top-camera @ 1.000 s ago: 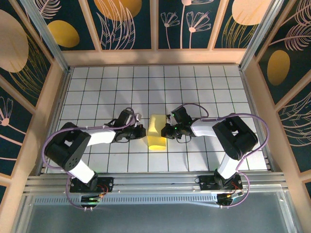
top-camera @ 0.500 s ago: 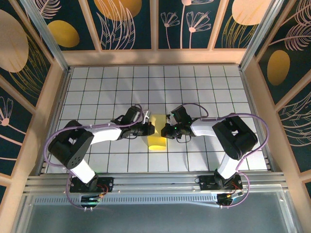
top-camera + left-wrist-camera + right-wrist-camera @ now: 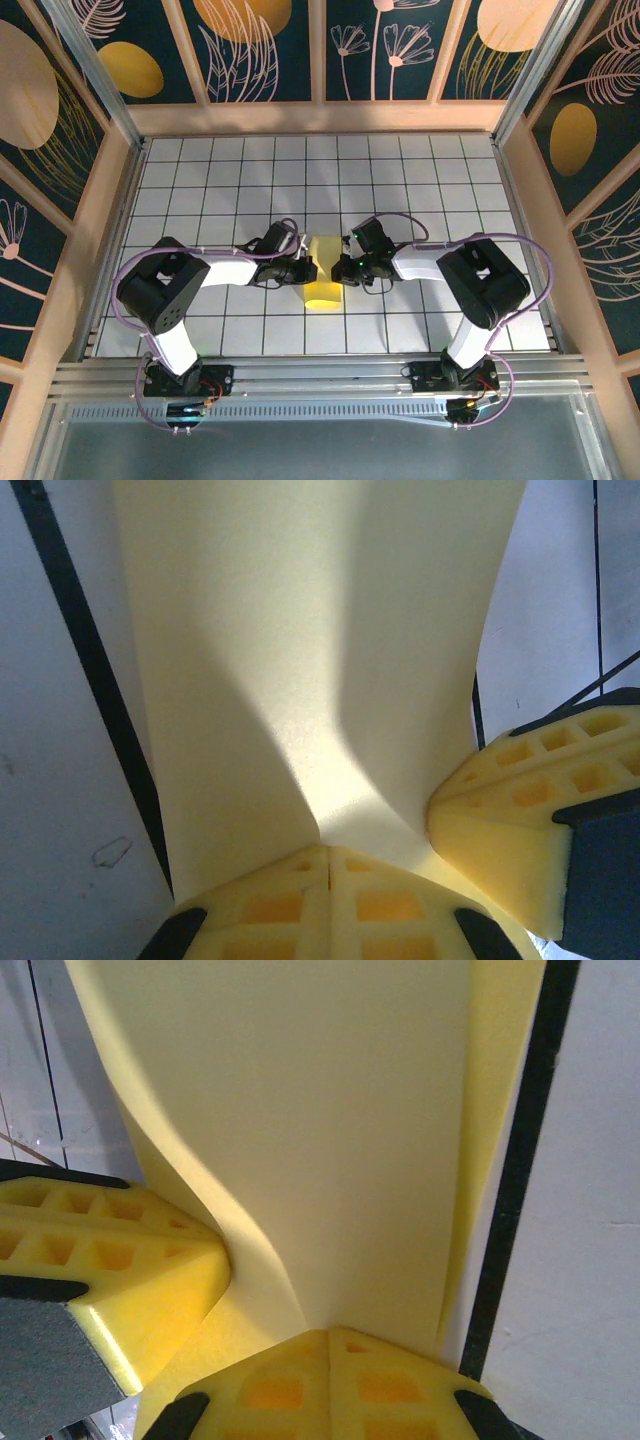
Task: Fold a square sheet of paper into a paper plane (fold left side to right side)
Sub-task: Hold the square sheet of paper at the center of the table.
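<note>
- Right, the square sheet of paper [image 3: 322, 272] sits mid-table on the white tiled table [image 3: 420, 190]. It is squeezed between the two arms, and its side edges slip under the gripper heads in the top view.
- The left gripper [image 3: 304, 268] is at the sheet's left edge and the right gripper [image 3: 340, 268] at its right edge, facing each other close together.
- Left wrist view: the jaws are clenched and the two fingers [image 3: 270, 910] meet along a thin seam. Their tips butt against the paper where a trough runs down to them. I cannot tell whether any paper is nipped in that seam.
- Right wrist view: these jaws are clamped tight too, with the fingers [image 3: 390, 1390] cut off by the bottom edge and their tips against the sheet. A nip on the paper cannot be made out.
- Each wrist camera catches one finger of the opposite gripper poking in from the side, partly out of frame.
- The paper runs off the top of both close views, so its outline is hard to read there.
- The paper is thin, matte and yellow, bowed into soft curves with a shadowed trough rather than lying flat.
- The fingers are yellow plastic with a waffle of square recesses and dark housing behind.
- The table is smooth white squares ruled by black lines.
</note>
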### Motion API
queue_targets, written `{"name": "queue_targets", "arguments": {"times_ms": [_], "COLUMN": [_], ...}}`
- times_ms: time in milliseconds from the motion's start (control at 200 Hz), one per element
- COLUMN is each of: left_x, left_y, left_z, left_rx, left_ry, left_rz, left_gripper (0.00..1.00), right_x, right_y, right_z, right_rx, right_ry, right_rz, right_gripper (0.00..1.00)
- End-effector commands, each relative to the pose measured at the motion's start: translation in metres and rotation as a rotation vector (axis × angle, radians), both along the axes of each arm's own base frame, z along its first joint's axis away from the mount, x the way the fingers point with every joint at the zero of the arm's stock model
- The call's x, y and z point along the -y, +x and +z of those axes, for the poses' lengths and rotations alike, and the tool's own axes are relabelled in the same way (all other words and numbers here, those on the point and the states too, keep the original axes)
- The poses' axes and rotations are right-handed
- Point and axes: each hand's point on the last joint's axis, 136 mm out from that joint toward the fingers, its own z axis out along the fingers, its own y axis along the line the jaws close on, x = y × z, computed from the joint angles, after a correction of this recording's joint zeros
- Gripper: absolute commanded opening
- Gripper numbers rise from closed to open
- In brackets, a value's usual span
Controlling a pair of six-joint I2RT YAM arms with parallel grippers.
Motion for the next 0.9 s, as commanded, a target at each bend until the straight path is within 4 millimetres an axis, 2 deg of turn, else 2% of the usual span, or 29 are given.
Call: {"name": "queue_targets", "arguments": {"times_ms": [0, 265, 420, 596, 896], "left_x": [-0.011, -0.015, -0.014, -0.013, -0.014], "left_y": [-0.014, -0.016, -0.017, -0.016, -0.016], "left_z": [-0.026, -0.028, -0.028, -0.027, -0.027], "left_rx": [-0.064, -0.067, -0.070, -0.068, -0.067], "left_ry": [0.078, 0.103, 0.099, 0.100, 0.108], "left_rz": [-0.001, 0.007, 0.001, 0.003, 0.002], "left_gripper": [0.00, 0.00, 0.00, 0.00, 0.00], "right_x": [0.037, 0.001, -0.009, -0.021, -0.033], "right_y": [-0.030, -0.001, 0.020, 0.038, 0.050], "right_z": [-0.050, 0.001, 0.022, 0.030, 0.015], "right_rx": [-0.117, -0.019, 0.044, 0.070, 0.058], "right_ry": [-0.218, -0.049, -0.009, 0.039, 0.037], "right_rz": [-0.013, 0.004, 0.006, 0.006, 0.018], "right_gripper": [0.00, 0.00, 0.00, 0.00, 0.00]}}
